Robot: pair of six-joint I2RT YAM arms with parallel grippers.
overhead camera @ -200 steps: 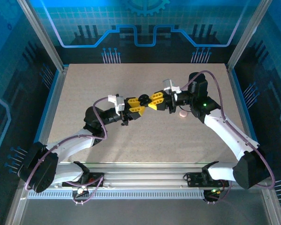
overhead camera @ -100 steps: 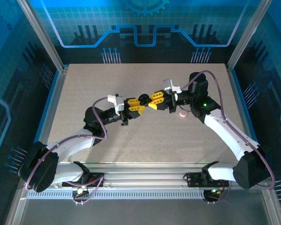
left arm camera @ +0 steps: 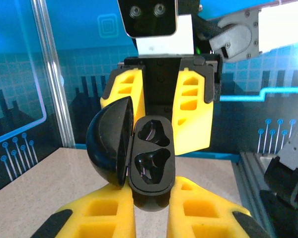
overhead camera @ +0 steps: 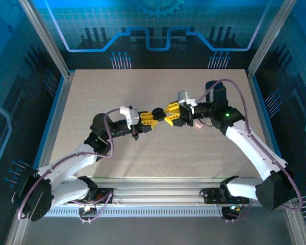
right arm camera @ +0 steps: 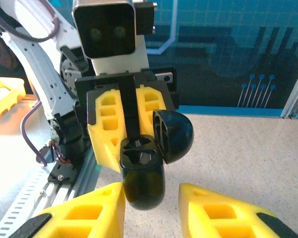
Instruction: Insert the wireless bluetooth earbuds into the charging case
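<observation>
Well, the left claw (overhead camera: 154, 116) gripped the black case (left arm camera: 150, 191), lid (left arm camera: 107, 141) swung open, both sockets (left arm camera: 152, 162) empty; the right claw (overhead camera: 165, 114) faced it, spread, holding nothing.

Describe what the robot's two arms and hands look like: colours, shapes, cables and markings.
The left arm and right arm have white links and bulky black joints; a purple cable loops along each. The left hand and right hand each have two chunky yellow fingers with rectangular cut-outs, a black body and a white camera box. A green light glows on the right arm.
</observation>
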